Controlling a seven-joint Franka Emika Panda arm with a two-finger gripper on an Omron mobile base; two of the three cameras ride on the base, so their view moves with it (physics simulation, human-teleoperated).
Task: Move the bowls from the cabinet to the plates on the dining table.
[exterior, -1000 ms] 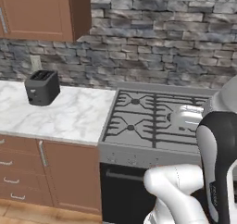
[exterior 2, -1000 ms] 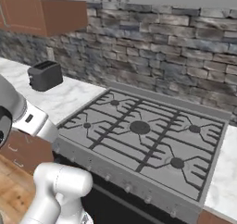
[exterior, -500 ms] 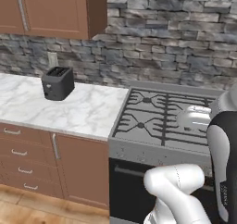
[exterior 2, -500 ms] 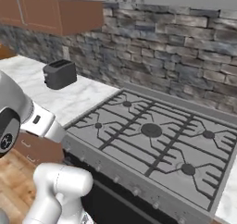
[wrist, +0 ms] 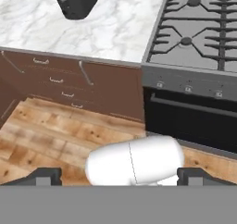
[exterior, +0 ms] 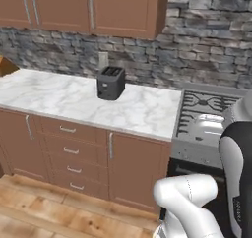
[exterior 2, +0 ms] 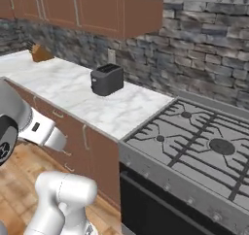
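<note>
You are facing the cabinet (exterior: pixel 93 8), hanging high above the marble surface (exterior: pixel 74 97) and toaster (exterior: pixel 110 82). The fingers (wrist: pixel 45 176) are pointing down at the floor (wrist: pixel 51 135), spread apart and gripping nothing, so the doors are lying up and left of them.

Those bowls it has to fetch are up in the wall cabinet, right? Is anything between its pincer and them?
Yes: the cabinet doors are shut, so no bowl can be seen or reached. The pincer hangs low, facing the wooden floor by the oven, well below the cabinet. A toaster stands on the counter beneath those doors.
</note>
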